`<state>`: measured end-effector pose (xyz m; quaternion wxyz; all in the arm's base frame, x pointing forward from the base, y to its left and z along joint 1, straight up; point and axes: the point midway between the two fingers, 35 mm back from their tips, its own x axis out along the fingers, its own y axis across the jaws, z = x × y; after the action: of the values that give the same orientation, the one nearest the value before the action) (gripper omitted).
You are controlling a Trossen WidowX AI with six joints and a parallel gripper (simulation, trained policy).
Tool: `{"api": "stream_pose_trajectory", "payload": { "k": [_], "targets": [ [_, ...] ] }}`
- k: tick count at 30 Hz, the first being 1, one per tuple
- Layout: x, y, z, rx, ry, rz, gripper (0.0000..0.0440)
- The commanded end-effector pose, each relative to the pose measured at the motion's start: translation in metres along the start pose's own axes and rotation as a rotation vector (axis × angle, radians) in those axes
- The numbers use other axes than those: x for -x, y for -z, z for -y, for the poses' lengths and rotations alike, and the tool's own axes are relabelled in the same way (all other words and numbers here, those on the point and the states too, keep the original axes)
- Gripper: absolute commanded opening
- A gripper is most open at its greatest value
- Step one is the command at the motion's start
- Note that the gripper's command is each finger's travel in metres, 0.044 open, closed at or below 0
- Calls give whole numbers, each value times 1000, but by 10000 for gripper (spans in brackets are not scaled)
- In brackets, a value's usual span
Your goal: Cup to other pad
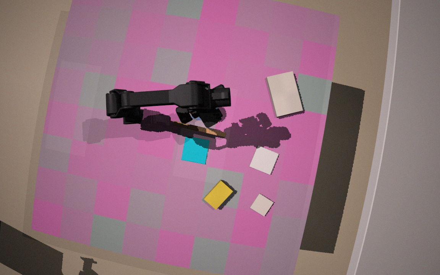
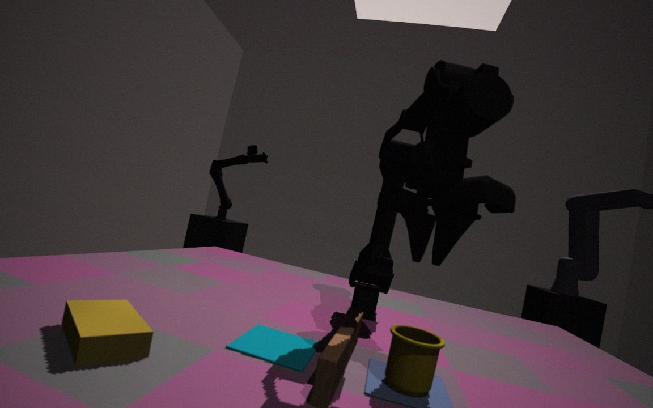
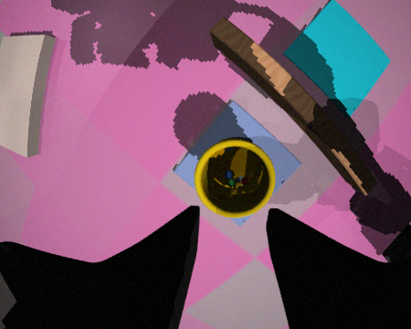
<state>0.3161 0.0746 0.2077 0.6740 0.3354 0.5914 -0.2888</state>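
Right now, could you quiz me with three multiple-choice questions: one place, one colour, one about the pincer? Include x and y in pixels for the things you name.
1. Where does the cup stand?
A) cyan pad
B) blue pad
C) yellow block

2. What colour is the cup?
A) yellow
B) red
C) white

3. How is the pincer?
A) gripping the cup
B) gripping the plank
C) open, holding nothing

1: B, the cup [image 2: 412,362] [image 3: 199,187] stands on the blue pad [image 2: 376,381] [image 3: 279,156].
2: A, its rim and side look yellow.
3: C, the pincer [image 2: 426,262] [image 3: 234,217] hangs above the cup, its fingers apart with nothing between them.
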Motion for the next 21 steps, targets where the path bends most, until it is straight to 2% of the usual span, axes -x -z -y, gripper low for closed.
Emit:
{"api": "stream_pose_trajectory", "payload": {
  "k": [1, 21],
  "targets": [
    [-10, 1, 5, -13, 56, -12, 154],
    [-64, 11, 24, -84, 238, -37, 176]
  ]
}}
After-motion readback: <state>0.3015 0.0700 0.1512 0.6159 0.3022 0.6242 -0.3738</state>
